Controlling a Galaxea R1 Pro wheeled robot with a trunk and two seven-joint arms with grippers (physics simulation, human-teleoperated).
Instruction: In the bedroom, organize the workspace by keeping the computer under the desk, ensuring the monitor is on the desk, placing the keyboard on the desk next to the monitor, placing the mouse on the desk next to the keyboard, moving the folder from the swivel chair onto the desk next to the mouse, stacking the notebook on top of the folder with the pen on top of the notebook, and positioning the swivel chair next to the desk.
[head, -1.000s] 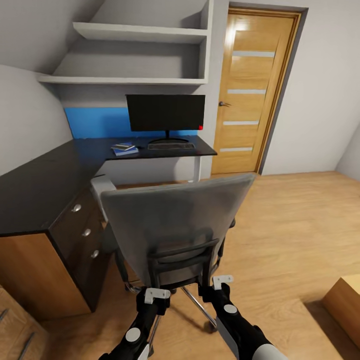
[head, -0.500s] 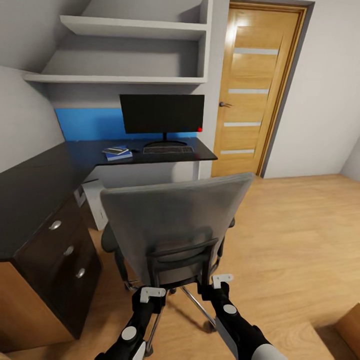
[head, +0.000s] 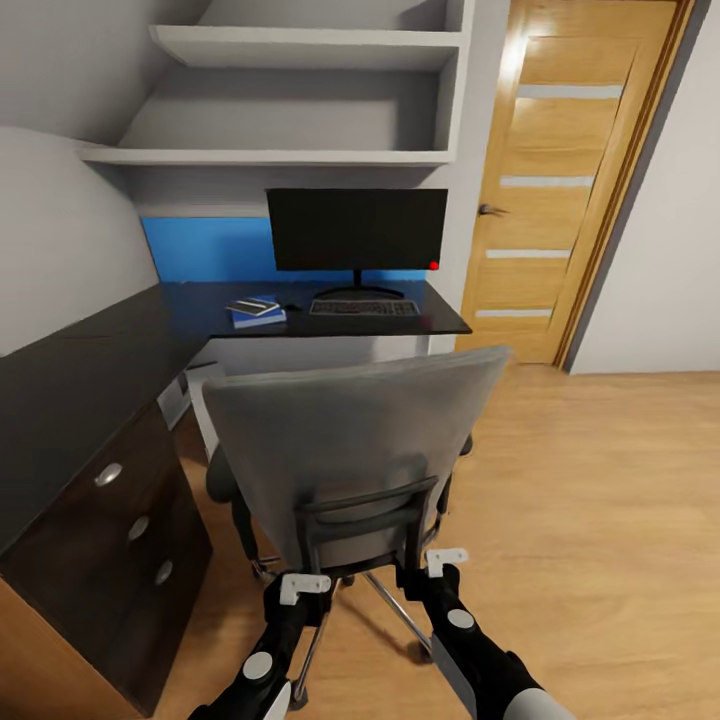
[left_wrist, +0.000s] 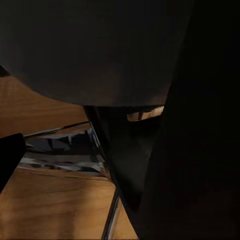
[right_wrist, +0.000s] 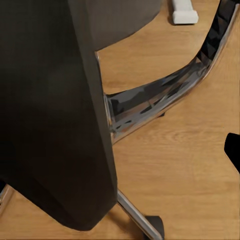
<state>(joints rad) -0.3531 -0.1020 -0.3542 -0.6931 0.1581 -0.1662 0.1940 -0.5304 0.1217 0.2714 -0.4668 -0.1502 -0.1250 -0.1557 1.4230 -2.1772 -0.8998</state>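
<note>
Monitor (head: 357, 230), keyboard (head: 363, 308) and folder stack (head: 255, 312) sit on the bench (head: 90, 360), so we're pushing the swivel chair (head: 350, 450) in, left pincer (head: 303, 592) and right pincer (head: 440, 566) at its back, grip unclear.

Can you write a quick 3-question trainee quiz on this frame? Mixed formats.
1. True or false: the keyboard lies on the desk in front of the monitor.
2. What lies under the notebook? A) folder B) mouse C) bare desk
3. Fill in: the left gripper and right gripper are both at the back of the ____.

Key
1. True.
2. A. The bright blue edge shows beneath it.
3. Swivel chair. Whether either gripper is clamped on its frame cannot be told from these views.
</note>
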